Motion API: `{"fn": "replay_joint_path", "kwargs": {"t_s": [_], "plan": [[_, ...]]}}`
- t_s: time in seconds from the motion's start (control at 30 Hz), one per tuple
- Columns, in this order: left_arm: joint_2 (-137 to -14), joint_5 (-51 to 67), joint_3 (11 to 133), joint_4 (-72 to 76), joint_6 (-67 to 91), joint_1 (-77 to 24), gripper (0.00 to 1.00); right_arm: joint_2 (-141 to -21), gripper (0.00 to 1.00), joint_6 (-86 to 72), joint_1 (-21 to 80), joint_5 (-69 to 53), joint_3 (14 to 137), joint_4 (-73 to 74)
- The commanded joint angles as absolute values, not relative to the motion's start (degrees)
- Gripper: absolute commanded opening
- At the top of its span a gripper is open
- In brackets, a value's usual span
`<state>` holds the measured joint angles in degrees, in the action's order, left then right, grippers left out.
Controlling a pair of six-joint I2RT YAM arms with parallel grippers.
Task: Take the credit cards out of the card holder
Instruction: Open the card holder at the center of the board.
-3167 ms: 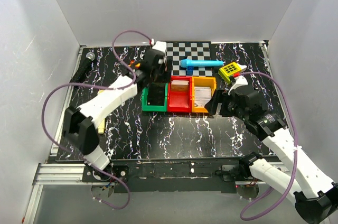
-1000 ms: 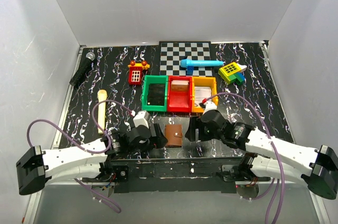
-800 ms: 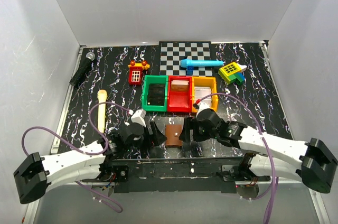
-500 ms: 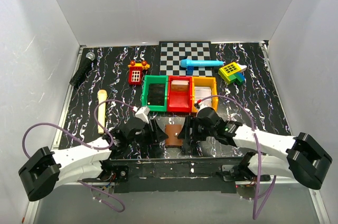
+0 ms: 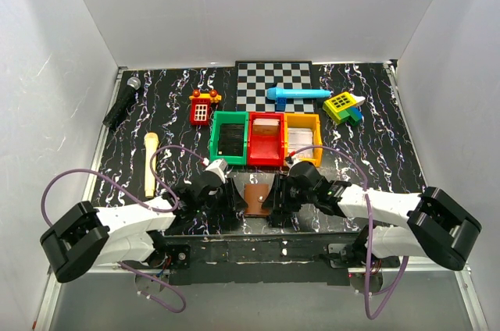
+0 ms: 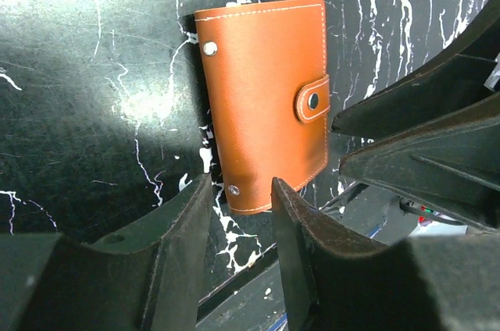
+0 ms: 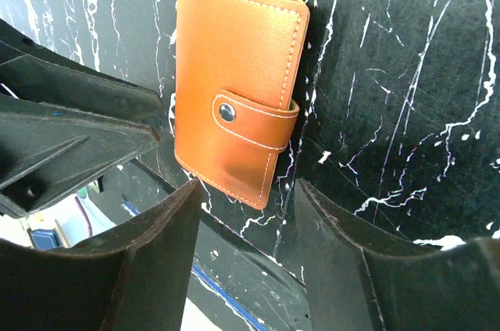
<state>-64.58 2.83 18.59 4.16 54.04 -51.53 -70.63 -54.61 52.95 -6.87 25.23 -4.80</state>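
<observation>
A brown card holder [image 5: 255, 197] lies flat and snapped shut on the black marbled table [image 5: 367, 167], near its front edge, between the two hands. The left hand [image 6: 240, 186] shows a narrow gap over one edge, and the right hand [image 7: 248, 190] stands wider. The strap [image 7: 254, 122] likely needs unsnapping first, with one hand pinning the cover down.

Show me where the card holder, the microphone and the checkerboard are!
Card holder [image 6: 262, 89], left wrist view, middle of its brown cover.
Microphone [image 5: 119, 106], top view, its black handle.
Checkerboard [image 5: 262, 81], top view, bare squares on its left side.
</observation>
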Motion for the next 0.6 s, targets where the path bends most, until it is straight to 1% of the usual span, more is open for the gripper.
{"fn": "replay_joint_path", "kwargs": {"t_s": [0.0,0.23,0.57], "plan": [[-65.65,2.46,20.39,4.92,54.40,-51.24,0.35,-71.10,0.58,-56.07,52.03,-8.00,24.00,-8.35],[-65.65,2.99,20.12,6.86,54.84,-51.24,0.37,-72.33,0.55,-57.31,49.84,-10.19,21.45,-12.04],[-68.64,3.34,20.39,7.21,55.46,-51.24,0.36,-75.50,0.47,-56.69,49.39,-13.45,22.15,-15.47]]}}
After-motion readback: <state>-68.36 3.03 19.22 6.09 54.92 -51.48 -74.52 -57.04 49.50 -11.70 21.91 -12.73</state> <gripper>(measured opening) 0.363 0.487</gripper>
